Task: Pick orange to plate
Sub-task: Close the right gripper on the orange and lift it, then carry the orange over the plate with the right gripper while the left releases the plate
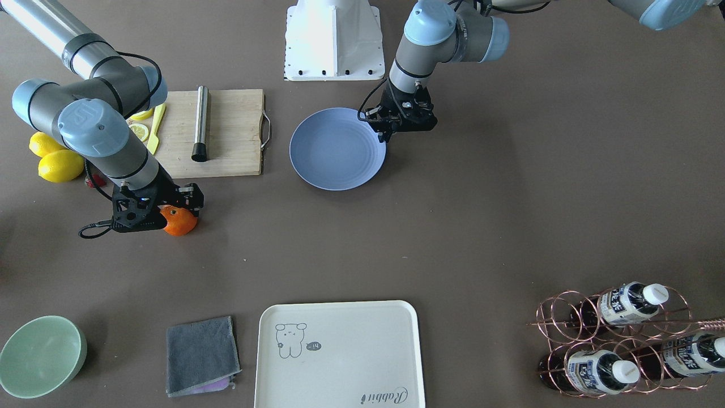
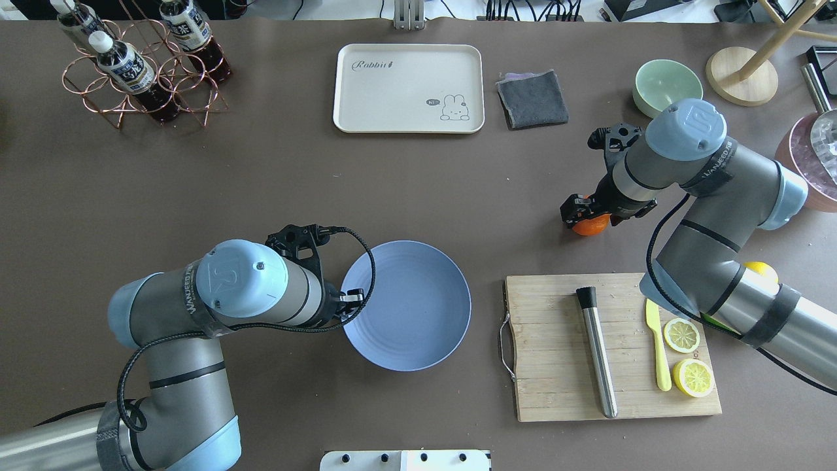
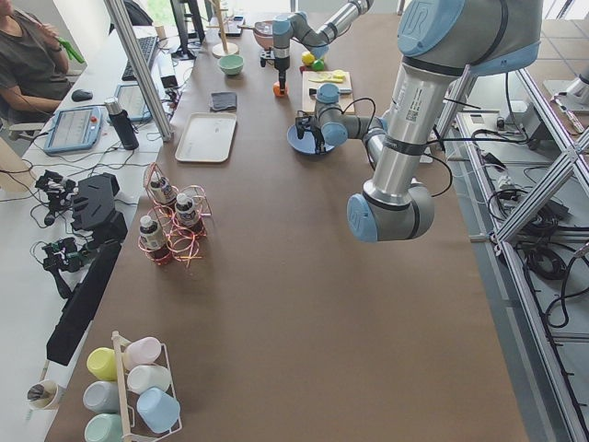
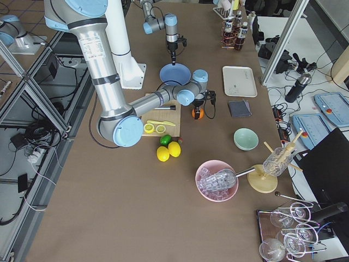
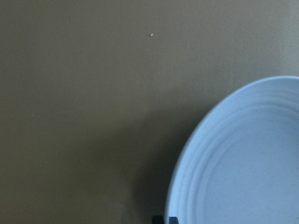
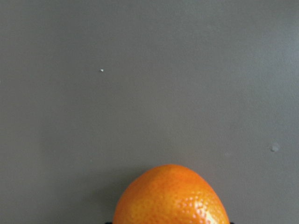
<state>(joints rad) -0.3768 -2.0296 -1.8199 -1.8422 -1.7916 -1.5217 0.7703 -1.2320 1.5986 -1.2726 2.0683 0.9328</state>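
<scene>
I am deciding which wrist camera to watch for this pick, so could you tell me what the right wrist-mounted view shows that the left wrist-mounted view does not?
Only the right wrist-mounted view shows the orange, its top rising from the bottom edge. Only the left wrist-mounted view shows the plate, its ringed rim filling the lower right, and a dark sliver of the left gripper at the bottom edge. Both show bare table across the rest of the picture, and neither shows orange and plate together.
</scene>
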